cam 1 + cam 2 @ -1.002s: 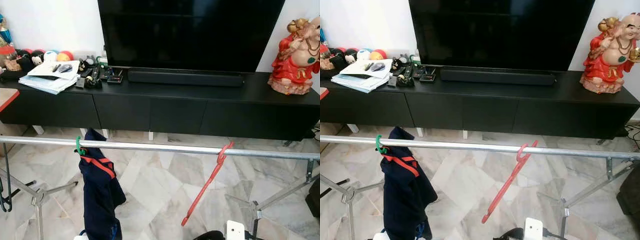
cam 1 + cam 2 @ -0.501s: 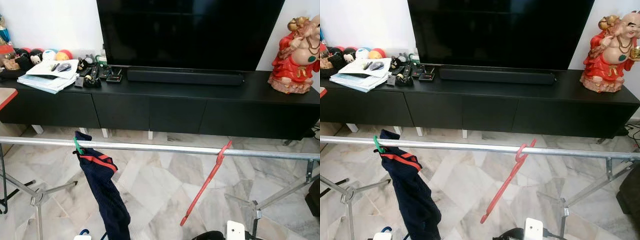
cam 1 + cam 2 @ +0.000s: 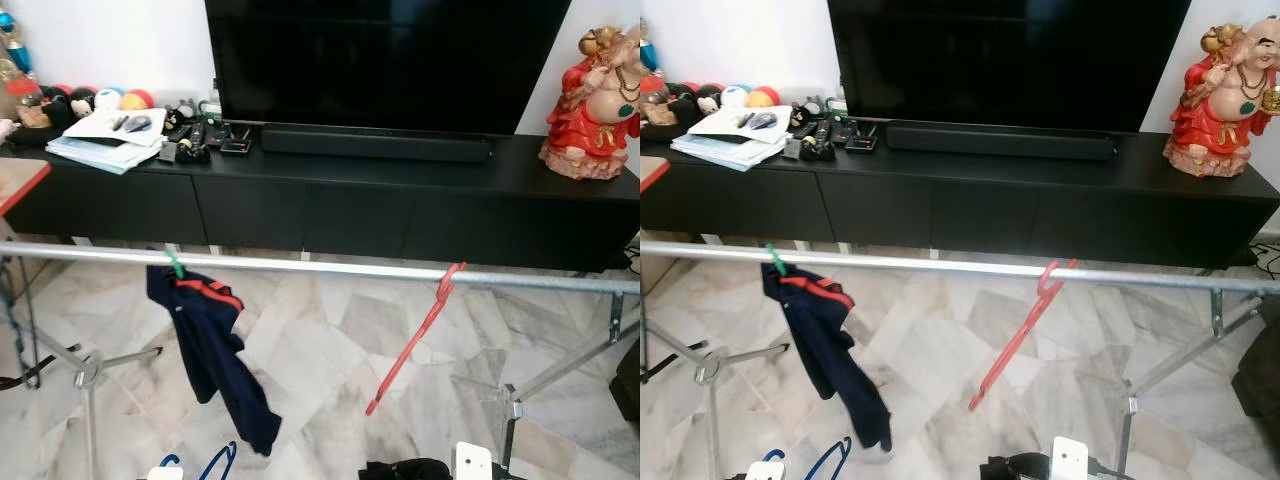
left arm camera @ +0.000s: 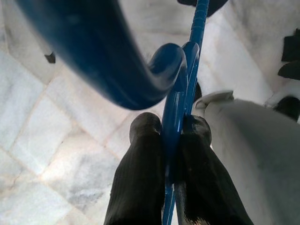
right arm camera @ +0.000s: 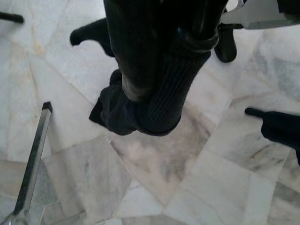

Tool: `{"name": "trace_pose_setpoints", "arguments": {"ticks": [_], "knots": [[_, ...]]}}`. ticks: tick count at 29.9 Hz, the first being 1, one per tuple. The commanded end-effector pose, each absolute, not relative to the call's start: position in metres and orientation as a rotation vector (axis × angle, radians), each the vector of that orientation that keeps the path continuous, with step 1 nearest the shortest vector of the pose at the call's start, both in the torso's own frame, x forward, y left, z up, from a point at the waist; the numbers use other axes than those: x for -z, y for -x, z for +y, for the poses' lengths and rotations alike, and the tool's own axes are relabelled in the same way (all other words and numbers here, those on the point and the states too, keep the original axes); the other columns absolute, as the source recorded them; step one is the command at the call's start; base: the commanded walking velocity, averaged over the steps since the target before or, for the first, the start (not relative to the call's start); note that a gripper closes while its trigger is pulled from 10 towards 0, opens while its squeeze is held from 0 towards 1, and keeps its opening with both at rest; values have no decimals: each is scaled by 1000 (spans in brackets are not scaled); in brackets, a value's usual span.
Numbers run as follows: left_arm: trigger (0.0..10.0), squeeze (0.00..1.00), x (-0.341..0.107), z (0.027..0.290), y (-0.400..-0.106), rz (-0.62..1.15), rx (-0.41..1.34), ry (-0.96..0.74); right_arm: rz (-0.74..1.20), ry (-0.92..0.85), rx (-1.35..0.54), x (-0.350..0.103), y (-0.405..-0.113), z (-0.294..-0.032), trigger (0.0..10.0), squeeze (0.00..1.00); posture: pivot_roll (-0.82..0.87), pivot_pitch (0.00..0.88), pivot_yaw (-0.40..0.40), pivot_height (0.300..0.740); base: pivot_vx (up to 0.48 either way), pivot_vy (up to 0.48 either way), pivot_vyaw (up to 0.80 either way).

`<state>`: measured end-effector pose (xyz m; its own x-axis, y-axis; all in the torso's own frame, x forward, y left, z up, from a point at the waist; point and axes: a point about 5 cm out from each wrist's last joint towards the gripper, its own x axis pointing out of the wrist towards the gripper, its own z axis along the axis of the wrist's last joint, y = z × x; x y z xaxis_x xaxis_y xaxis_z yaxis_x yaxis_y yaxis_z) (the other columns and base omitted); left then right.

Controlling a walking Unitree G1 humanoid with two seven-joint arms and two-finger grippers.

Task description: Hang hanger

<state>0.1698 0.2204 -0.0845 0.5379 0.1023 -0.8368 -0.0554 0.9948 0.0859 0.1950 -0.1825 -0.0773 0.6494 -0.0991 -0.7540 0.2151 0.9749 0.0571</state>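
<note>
Left end effector (image 4: 172,129) pinches blue hanger (image 4: 180,101) between its 2 black fingers (image 4: 140,173), right below the hook curl. From the head camera the hanger's blue loop (image 3: 215,464) sits low, well below the steel rail (image 3: 320,267), not touching it. Right end effector (image 5: 154,98) hangs low over the marble floor (image 5: 154,159); both fingers hold a black garment.

On the rail: red hanger (image 3: 412,338) hooked right of centre, tilted, body slanting down to the left. Left of it, green hook (image 3: 176,264) carries navy garment (image 3: 212,345) with red trim, draped below the rail. Behind the rail: black TV cabinet (image 3: 320,200) with TV (image 3: 385,50), soundbar (image 3: 375,143) and red figurine (image 3: 592,105) at the cabinet's right end.
</note>
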Motion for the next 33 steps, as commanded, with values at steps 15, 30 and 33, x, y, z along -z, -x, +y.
{"name": "trace_pose_setpoints", "arguments": {"ticks": [15,30,33], "knots": [[10000,0,86,223,-166,1015,-97,-57,836,-146,189,77,-195,-184,10000,0,86,3,7,740,-317,0,0],[10000,0,86,222,-166,1016,-108,-47,835,-138,192,76,-195,-186,10000,0,90,12,-3,740,-317,0,0],[10000,0,86,222,-166,1015,-108,-45,835,-137,193,76,-195,-187,10000,0,91,14,-5,740,-319,0,0]]}}
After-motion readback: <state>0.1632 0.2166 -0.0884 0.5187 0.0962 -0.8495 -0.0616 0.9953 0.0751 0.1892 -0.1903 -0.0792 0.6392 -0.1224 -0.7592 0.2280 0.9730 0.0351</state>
